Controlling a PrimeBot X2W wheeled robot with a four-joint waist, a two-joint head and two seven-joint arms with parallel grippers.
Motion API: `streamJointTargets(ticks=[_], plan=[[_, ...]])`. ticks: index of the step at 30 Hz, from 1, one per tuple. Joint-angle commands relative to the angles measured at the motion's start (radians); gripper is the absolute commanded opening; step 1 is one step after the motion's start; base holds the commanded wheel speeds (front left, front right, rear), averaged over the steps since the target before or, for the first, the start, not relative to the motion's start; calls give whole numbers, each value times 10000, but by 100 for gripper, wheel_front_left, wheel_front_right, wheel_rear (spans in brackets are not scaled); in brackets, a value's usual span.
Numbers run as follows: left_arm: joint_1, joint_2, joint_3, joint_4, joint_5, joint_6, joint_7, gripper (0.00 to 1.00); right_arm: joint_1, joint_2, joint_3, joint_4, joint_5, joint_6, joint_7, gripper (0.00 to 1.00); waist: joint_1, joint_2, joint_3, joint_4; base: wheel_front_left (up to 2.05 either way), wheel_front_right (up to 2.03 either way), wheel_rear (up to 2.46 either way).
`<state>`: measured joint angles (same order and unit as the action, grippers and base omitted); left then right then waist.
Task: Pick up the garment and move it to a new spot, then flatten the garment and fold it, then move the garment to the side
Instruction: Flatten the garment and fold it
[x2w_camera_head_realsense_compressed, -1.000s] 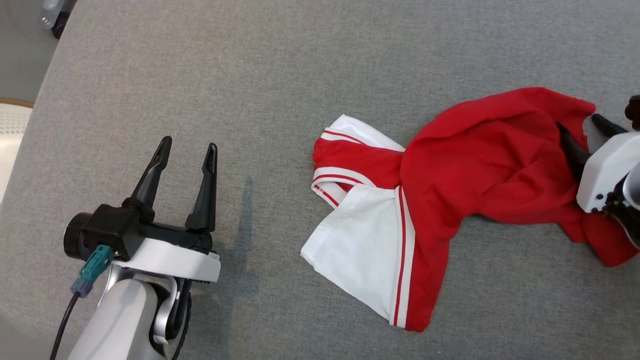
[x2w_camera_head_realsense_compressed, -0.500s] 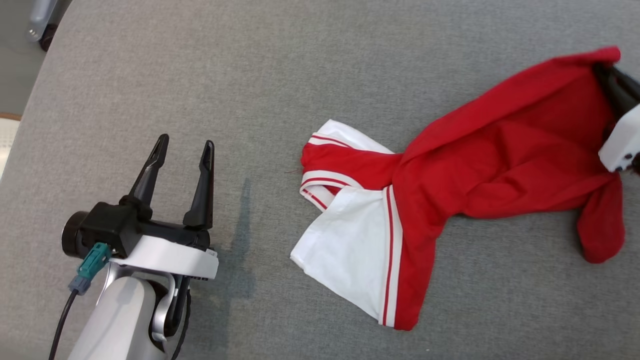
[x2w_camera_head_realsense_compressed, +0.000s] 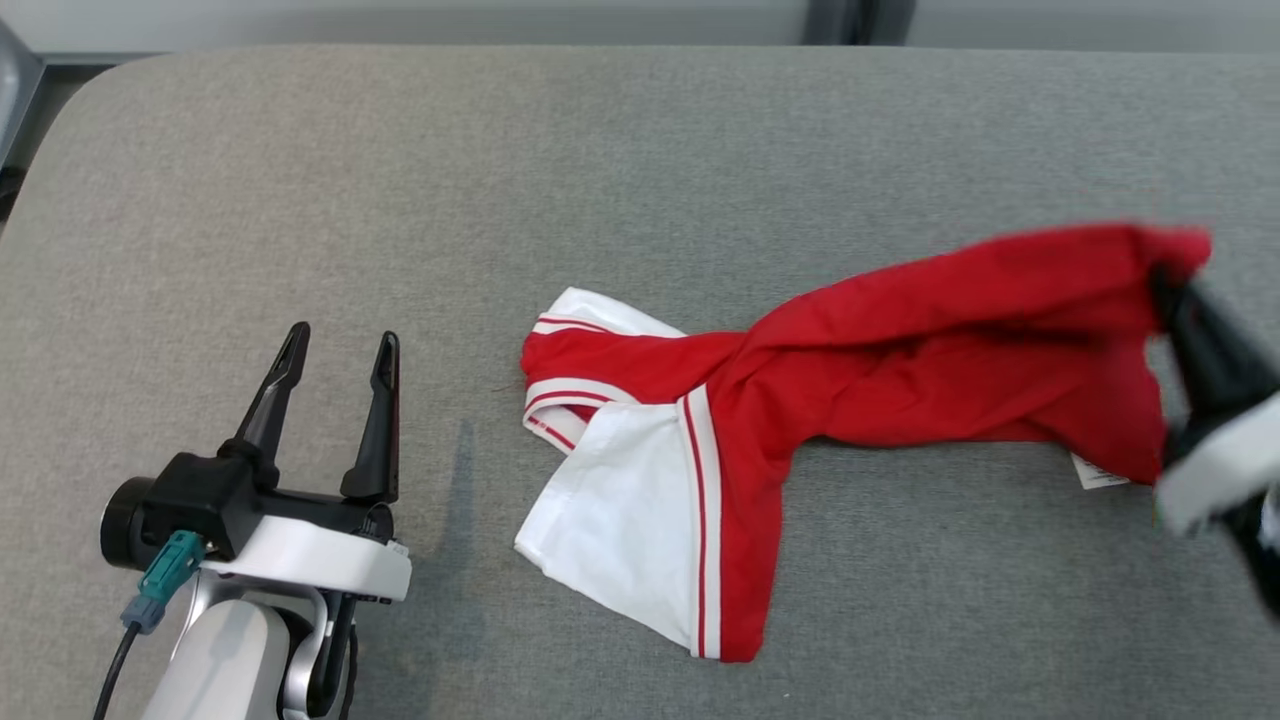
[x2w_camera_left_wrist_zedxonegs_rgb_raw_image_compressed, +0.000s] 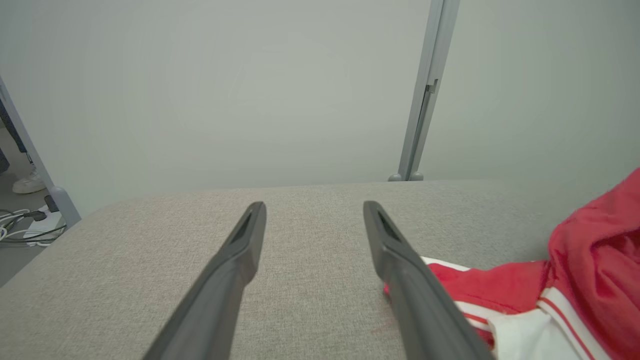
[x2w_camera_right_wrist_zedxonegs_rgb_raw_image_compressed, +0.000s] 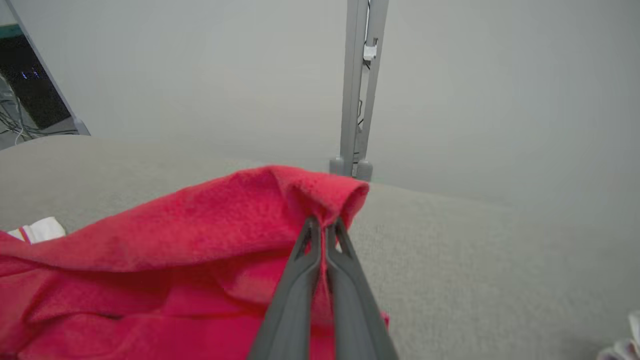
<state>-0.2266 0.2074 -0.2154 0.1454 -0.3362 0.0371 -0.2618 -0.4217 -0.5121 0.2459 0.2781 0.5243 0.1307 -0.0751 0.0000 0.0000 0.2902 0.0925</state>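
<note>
At the lower left of the head view, my left gripper (x2w_camera_head_realsense_compressed: 343, 336) hovers over the grey padded table (x2w_camera_head_realsense_compressed: 640, 140), fingers spread wide apart with nothing between them. The red and white garment (x2w_camera_head_realsense_compressed: 900, 340) stretches from centre frame out to the right, its white striped end lying flat on the table. At the right edge my right gripper (x2w_camera_head_realsense_compressed: 1168, 290), blurred, is pinched tight on the garment's red edge, which is held raised off the table.

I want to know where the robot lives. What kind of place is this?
Probably a robot test room, not a home: a wide grey fabric-covered table holds one red and white garment, plain partition panels and a metal post stand behind it, and cables lie on the floor.
</note>
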Motion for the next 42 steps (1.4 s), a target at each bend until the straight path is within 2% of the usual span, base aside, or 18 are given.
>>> streamJointTargets(ticks=[1,6,9,16,17,18,19,22,29,36,42], plan=[[96,83,50,-42,7,61,-39,100,596,213,-164,-74,-81,1,-84,0,0,0,-157,-189,0,0,0],[279,186,80,-128,-67,116,61,100,2809,1347,-1012,130,86,1,-325,0,0,0,-354,-352,0,0,0],[401,232,125,-210,-129,196,127,100,3479,1901,-1342,444,174,1,-562,0,0,0,-465,-434,0,0,0],[622,355,172,-394,-184,307,307,100,3572,2291,-1554,1525,103,1,-1150,0,0,0,-695,-526,0,0,0],[677,364,174,-415,-198,332,333,100,3516,2331,-1550,1617,77,1,-1240,15,0,0,-745,-530,0,0,0],[752,372,181,-427,-211,357,343,100,3475,2361,-1545,1686,38,1,-1295,45,0,0,-800,-541,0,0,0],[816,378,194,-437,-230,379,354,100,3464,2404,-1520,1706,-6,1,-1347,100,0,0,-860,-552,0,0,0],[974,374,216,-499,-257,458,366,100,3492,2511,-1611,1530,-263,1,-1546,100,0,0,-1067,-589,0,0,0],[1418,364,206,-603,-345,601,424,100,3873,2951,-1989,272,-1292,1,-1685,100,0,0,-1507,-662,0,0,0],[1866,457,215,-783,-395,754,514,100,4293,3714,-2675,-1761,-2508,1,-871,100,0,0,-1959,-788,0,0,0],[2242,545,150,-932,-334,893,638,100,4721,4128,-2881,-3010,-3045,1,-78,100,0,0,-2348,-819,0,0,0]])
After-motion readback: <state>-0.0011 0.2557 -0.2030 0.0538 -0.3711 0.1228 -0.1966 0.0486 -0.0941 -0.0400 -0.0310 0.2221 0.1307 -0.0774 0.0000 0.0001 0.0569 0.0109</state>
